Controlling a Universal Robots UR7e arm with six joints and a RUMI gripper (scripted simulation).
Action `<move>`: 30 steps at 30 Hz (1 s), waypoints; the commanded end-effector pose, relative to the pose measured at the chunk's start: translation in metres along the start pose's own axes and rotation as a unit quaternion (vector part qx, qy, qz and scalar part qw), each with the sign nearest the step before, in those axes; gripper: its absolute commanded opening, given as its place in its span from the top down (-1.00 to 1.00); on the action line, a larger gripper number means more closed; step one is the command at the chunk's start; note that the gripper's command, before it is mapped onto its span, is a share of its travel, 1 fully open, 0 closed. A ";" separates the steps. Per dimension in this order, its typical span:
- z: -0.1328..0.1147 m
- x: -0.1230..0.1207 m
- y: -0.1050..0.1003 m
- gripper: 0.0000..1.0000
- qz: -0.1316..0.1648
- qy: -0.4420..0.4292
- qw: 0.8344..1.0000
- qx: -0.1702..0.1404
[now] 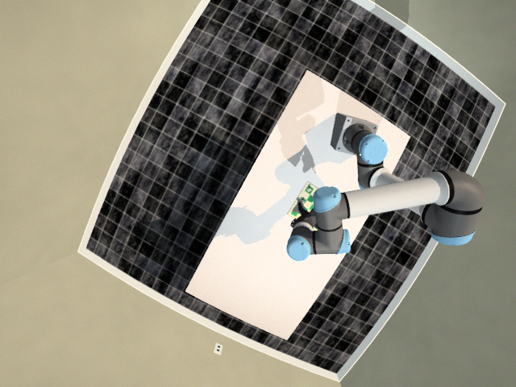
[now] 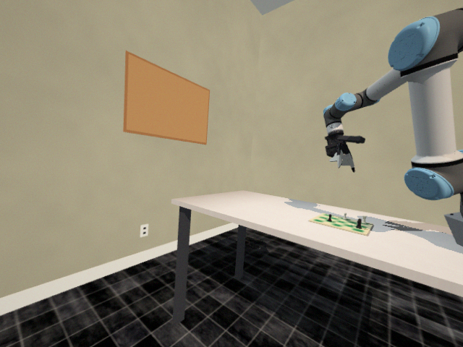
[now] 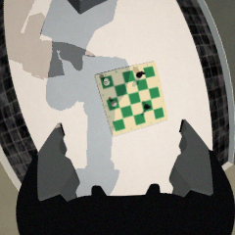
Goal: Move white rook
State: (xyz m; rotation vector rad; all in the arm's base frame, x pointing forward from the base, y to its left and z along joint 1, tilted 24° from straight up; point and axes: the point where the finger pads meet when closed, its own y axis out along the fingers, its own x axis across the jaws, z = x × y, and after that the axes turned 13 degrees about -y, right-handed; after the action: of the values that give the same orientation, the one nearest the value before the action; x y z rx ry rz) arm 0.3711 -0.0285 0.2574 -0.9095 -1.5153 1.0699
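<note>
A small green-and-cream chessboard (image 3: 133, 98) lies on the white table; it also shows in the exterior view (image 2: 341, 223) and, partly hidden under the arm, in the top view (image 1: 303, 201). Two white pieces (image 3: 106, 81) (image 3: 113, 103) stand along its left side in the wrist view. Which one is the rook is too small to tell. Two black pieces (image 3: 140, 74) (image 3: 146, 105) stand further right. My gripper (image 3: 121, 122) (image 2: 342, 158) is open and empty. It hangs high above the board, pointing down.
The arm's grey base (image 1: 345, 132) is bolted to the table's far end, beyond the board. The table's long edge (image 2: 299, 238) runs near the board. An orange panel (image 2: 166, 100) hangs on the wall.
</note>
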 end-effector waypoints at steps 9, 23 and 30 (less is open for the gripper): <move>0.036 -0.004 0.047 -1.00 0.044 -0.001 0.995 -0.092; 0.051 -0.009 0.084 -1.00 0.075 -0.002 0.988 -0.136; 0.054 -0.011 0.094 -1.00 0.084 -0.003 0.986 -0.146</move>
State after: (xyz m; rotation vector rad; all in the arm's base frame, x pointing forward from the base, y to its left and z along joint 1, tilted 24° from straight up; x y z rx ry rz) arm 0.3240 -0.0189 0.1675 -1.2309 -1.6413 0.9878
